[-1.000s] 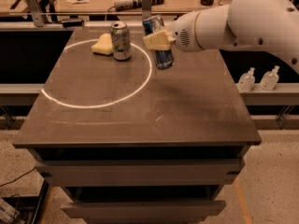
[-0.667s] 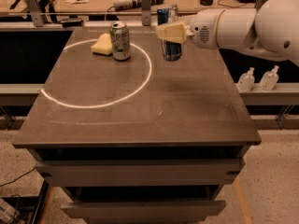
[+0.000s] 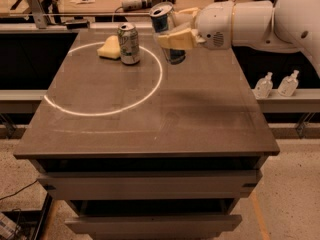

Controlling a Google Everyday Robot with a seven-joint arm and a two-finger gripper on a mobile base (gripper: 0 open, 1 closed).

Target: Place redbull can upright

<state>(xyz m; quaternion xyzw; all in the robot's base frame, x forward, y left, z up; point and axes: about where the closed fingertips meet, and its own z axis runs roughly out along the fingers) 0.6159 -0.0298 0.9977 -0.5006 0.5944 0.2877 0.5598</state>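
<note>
The redbull can (image 3: pixel 163 20), slim and blue with a silver top, is held in my gripper (image 3: pixel 176 33), tilted a little, with its top leaning left. Its lower end is well above the table (image 3: pixel 150 119) near the far edge; it does not touch. My gripper's tan fingers (image 3: pixel 176 39) are shut on the can's middle. The white arm reaches in from the right.
A wider white-and-green can (image 3: pixel 129 44) stands upright left of the gripper, next to a yellow sponge (image 3: pixel 110 49). A white circle is marked on the table. Two small bottles (image 3: pixel 263 85) stand on a ledge to the right.
The gripper with the can has moved left, toward the white-and-green can. The can went from leaning to nearly upright and now leans a little to the left.
</note>
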